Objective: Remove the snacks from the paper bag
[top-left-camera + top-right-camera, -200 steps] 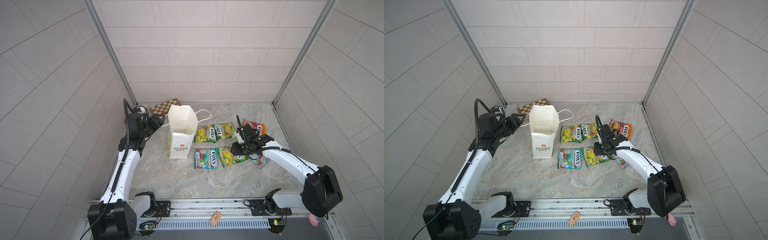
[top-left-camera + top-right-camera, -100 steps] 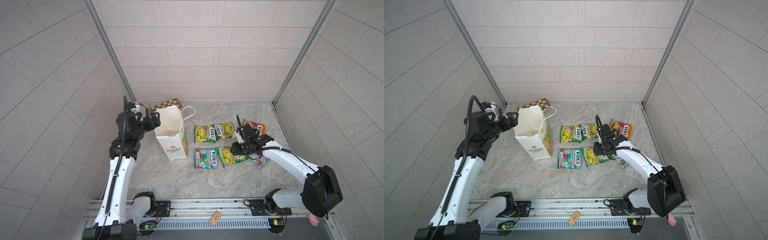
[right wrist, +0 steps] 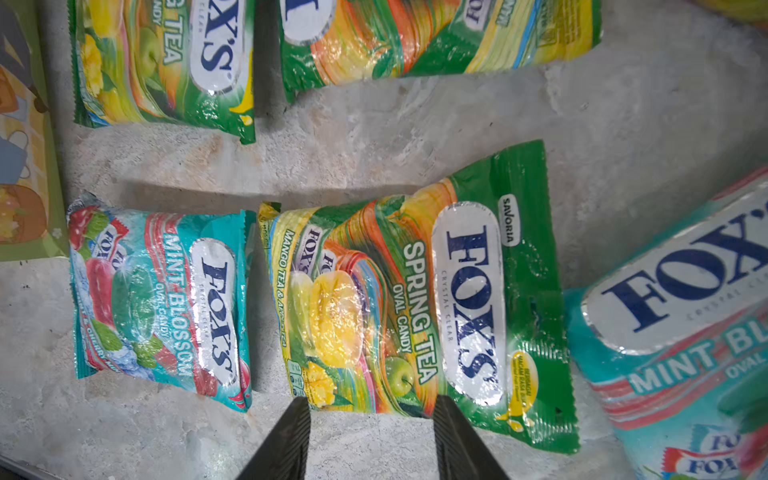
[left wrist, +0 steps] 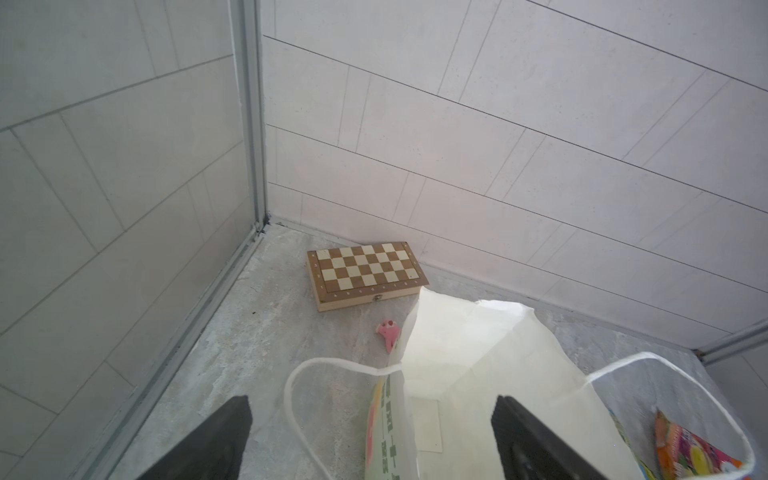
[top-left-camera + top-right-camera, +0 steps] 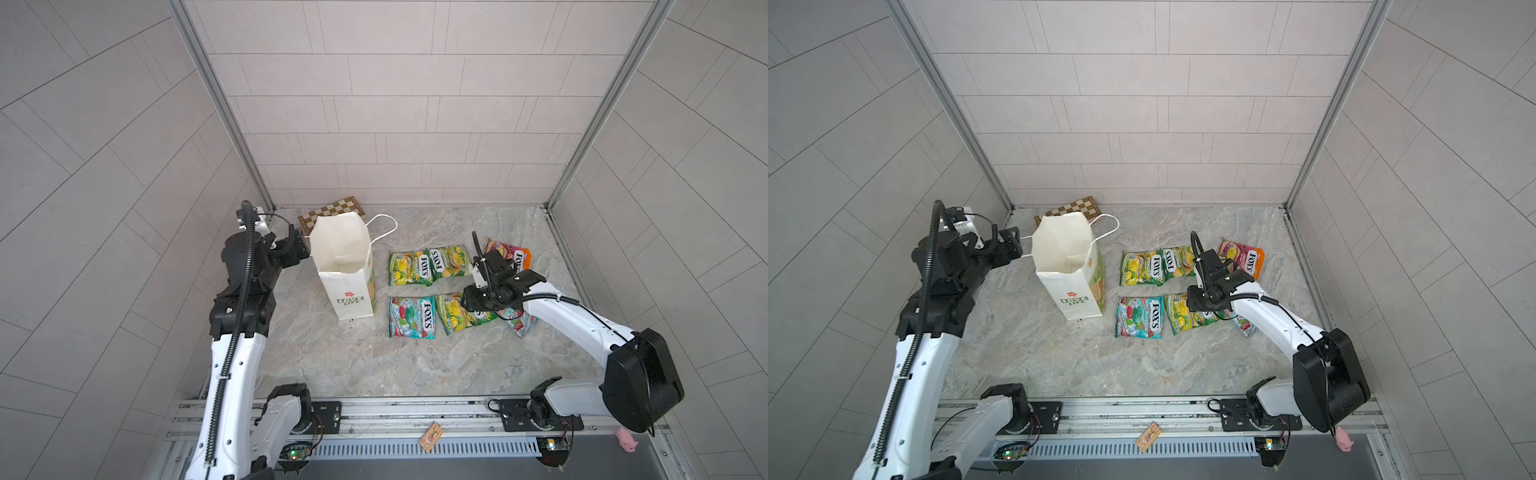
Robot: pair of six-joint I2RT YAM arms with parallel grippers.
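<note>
Fingers [image 4: 224, 440] of the left gripper [image 4: 370, 403] stand wide apart in the left wrist view: released, nothing pinched. We see the cord handle [image 4: 286, 388] of the bag [image 4: 478, 353] looping loose through the gap. In both top views this gripper sits just left of the bag rim, left of centre in the frame.

Bag stands upright on the floor [image 5: 332, 365] with its mouth open, red flower and green lettering on the front face. Board [image 5: 332, 210] lies behind it against the back wall [image 5: 395, 124]. In the left wrist view a pink pig [image 4: 388, 334] lies on the floor between board and bag.

Right gripper [image 3: 372, 401] has its fingers [image 3: 291, 440] parted too, released, with nothing between them. It hovers low at the edge of a green packet [image 3: 415, 311] — we can't tell if the tips touch the foil.

Snacks [image 5: 411, 318] — six packets — lie flat on the floor right of the bag, centre to right of the frame. Back row is two green ones side by side, then a pink-orange one [image 5: 513, 255] at the right end. Front row is a teal one, the green packet, then another teal one [image 5: 519, 326] partly under the right arm [image 5: 573, 320].
</note>
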